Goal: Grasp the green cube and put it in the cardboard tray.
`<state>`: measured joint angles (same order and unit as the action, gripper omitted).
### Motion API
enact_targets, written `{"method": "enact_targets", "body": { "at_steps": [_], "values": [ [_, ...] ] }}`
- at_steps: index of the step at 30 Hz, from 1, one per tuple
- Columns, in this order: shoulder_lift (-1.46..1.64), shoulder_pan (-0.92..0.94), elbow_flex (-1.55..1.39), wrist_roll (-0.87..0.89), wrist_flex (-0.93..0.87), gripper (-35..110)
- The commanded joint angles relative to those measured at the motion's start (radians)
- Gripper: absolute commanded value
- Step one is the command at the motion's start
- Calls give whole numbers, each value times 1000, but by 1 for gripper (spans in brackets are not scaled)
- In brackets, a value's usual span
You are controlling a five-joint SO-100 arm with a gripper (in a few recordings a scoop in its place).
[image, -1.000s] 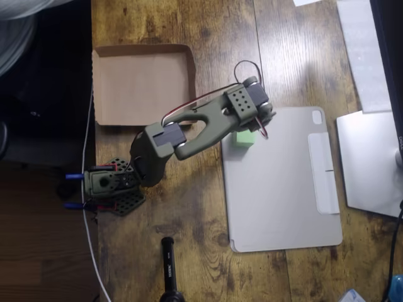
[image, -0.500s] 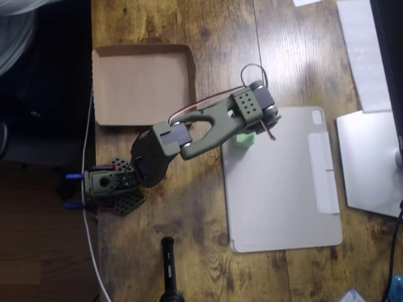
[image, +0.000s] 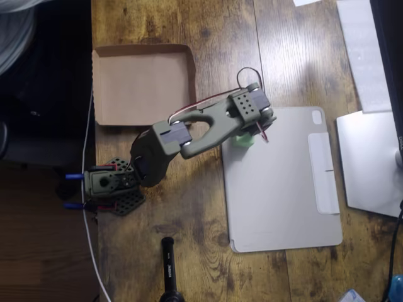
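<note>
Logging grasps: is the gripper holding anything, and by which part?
Cannot be told. The olive-green arm's wrist covers the gripper and most of the small mint-green cube, which sits on the flat grey tablet case.

looks like a home desk or hobby workspace: rustic wooden tabletop [image: 189,251], grey tablet case [image: 283,189], white cable [image: 90,207] along the edge, monitor base [image: 371,163] at right.
</note>
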<state>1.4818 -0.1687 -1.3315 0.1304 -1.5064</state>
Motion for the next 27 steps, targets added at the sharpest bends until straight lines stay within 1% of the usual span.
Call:
{"method": "enact_targets", "body": {
  "at_steps": [1,14,21,23,27],
  "values": [
    [18,-11,-20,15,17,25],
    [32,9,-118,-2,101,25],
    [37,35,-167,-43,146,26],
    [37,37,-175,-44,149,23],
    [41,37,-193,-44,164,9]
  ]
}}
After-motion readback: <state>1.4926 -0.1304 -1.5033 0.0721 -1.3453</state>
